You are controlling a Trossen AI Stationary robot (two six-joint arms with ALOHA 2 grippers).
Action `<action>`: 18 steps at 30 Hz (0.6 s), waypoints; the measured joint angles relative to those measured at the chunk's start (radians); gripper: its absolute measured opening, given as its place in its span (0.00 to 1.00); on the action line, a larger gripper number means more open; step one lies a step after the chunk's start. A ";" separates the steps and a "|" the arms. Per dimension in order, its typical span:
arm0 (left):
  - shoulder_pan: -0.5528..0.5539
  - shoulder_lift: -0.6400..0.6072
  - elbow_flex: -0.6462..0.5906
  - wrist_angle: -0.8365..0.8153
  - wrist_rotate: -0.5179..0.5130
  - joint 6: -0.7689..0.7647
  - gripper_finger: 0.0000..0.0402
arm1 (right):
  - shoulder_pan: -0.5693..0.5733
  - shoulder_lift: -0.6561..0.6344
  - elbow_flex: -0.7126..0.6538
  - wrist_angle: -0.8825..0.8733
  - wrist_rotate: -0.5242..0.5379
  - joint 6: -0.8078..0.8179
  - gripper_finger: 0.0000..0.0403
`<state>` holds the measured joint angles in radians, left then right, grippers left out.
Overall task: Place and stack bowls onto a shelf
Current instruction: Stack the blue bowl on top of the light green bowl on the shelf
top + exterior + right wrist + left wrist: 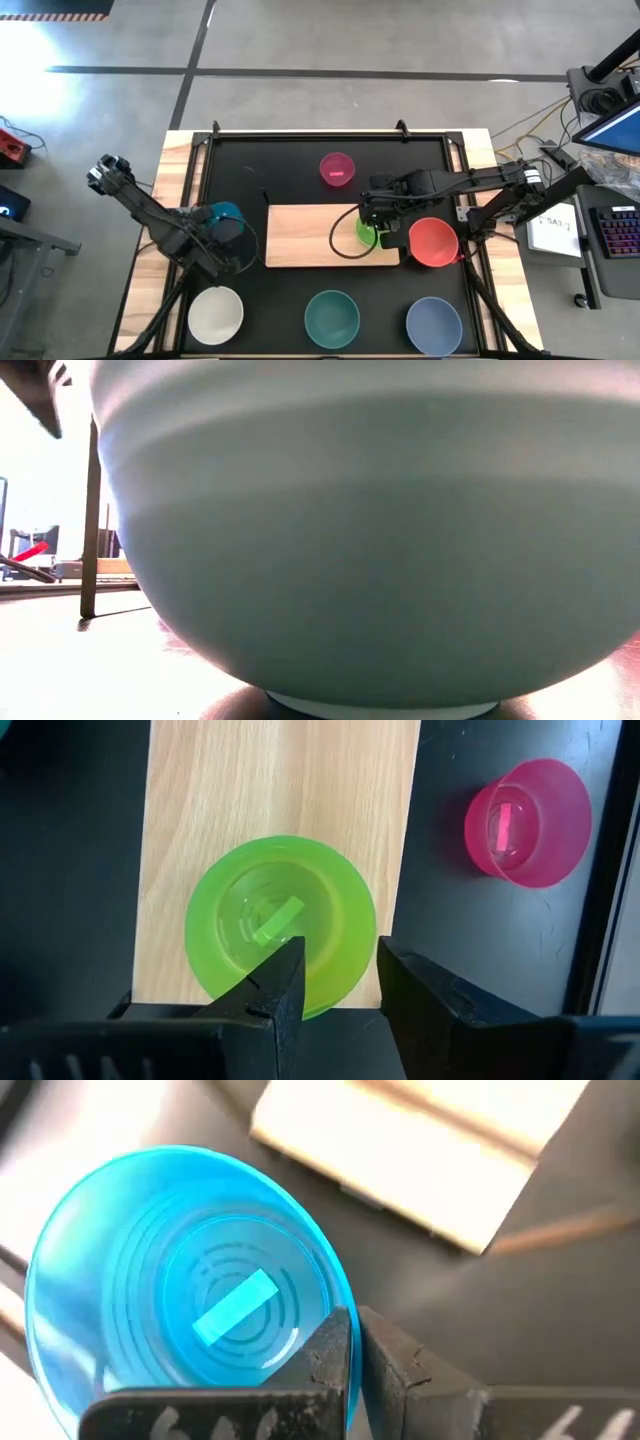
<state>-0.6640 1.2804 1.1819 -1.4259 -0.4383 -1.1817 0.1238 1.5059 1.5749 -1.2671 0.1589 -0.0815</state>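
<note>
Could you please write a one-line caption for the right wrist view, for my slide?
Right gripper open around the rim of the green bowl on the shelf, with the magenta bowl nearby on the black tabletop.

Off-table, right side: keyboard (619, 232), paper sheet (556, 228), coiled black cable; red box (11, 147) far left.

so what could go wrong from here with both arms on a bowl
1. The green bowl sits at the very end of the shelf, its rim overhanging; the right gripper, jaws open around the rim, could nudge it off.
2. The left gripper is shut on just the thin rim of the blue bowl, so the bowl may tilt or slip when lifted.
3. The red bowl lies right beside the right arm and could get bumped.
</note>
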 joint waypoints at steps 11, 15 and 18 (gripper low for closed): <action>0.001 0.000 0.255 0.022 -0.295 0.343 0.00 | 0.003 0.000 0.000 0.079 -0.012 -0.116 0.27; 0.001 0.005 0.286 0.148 -0.303 0.547 0.00 | 0.010 0.000 0.002 0.153 -0.106 -0.202 0.26; 0.002 0.013 0.277 0.317 -0.245 0.762 0.00 | 0.018 0.000 0.003 0.211 -0.168 -0.258 0.26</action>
<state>-0.6617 1.2939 1.4591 -1.1085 -0.6837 -0.4193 0.1420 1.5059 1.5776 -1.0565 -0.0093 -0.3396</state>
